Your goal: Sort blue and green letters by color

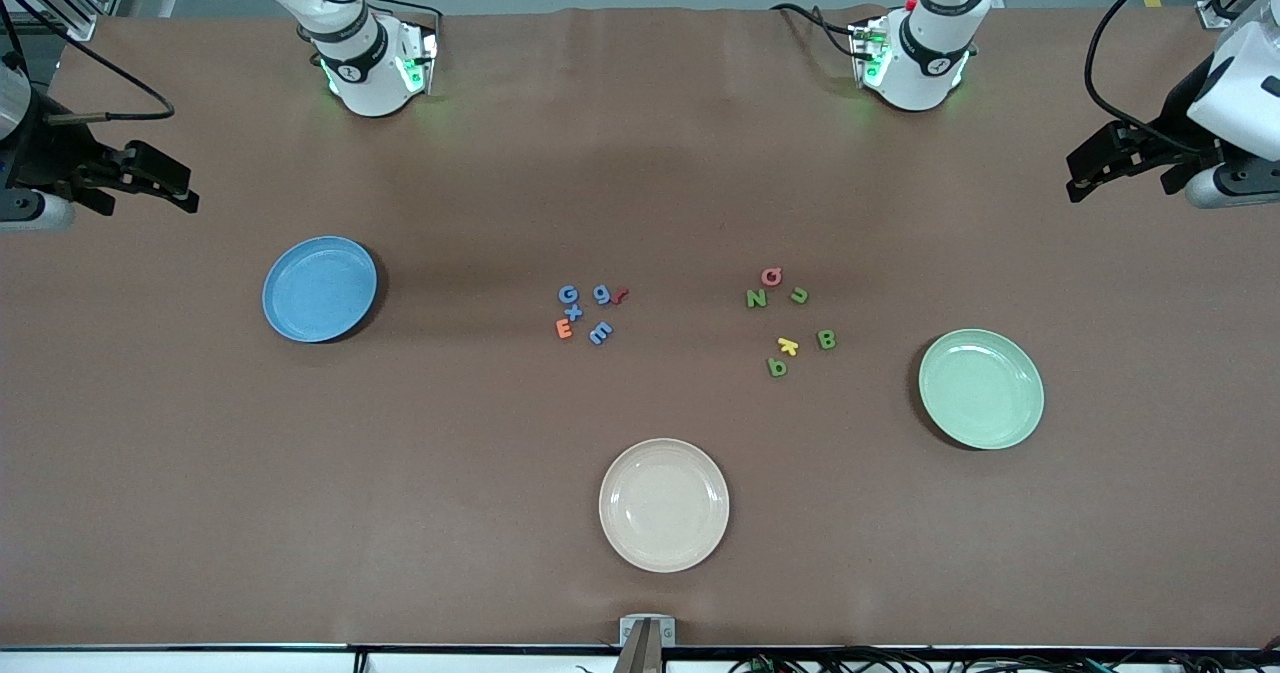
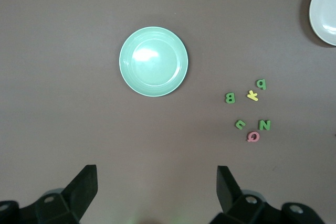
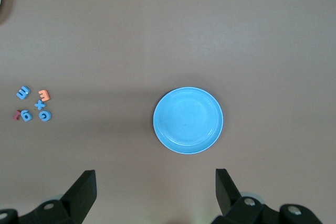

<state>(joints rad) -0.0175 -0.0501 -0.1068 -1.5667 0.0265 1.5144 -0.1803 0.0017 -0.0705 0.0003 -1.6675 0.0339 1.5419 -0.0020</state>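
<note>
Not yet begun, by the look of it: all eight task letters lying loose on the brown table [image 1: 200,513], none on a plate.

Blue letters [image 1: 584,311] clustered mid-table toward the right arm's end, touching or just beside an orange E [image 1: 564,329] and a dark red letter [image 1: 620,295]. Green letters [image 1: 790,328] spread more loosely toward the left arm's end, with a pink Q [image 1: 771,276] just beside the N and a yellow k [image 1: 788,346] just beside the b.

Blue plate [image 1: 319,288] bare, well apart from the blue cluster at the right arm's end; green plate [image 1: 981,388] bare, near the green group at the left arm's end; cream plate [image 1: 664,504] bare, nearer the front camera than both clusters.

Right gripper [image 1: 150,181] hanging at its own edge of the table, jaws spread wide, holding and touching nothing; blue plate directly under its wrist view. Left gripper [image 1: 1120,158] waiting likewise at its edge, jaws wide apart and empty, green plate below.

Next, probably: a descent onto one outlying piece, perhaps the green B or the blue m, narrowing the jaws around it alone. Tight spacing likely the risk, with the orange, red, pink and yellow strays close enough to be nudged or picked by mistake.
</note>
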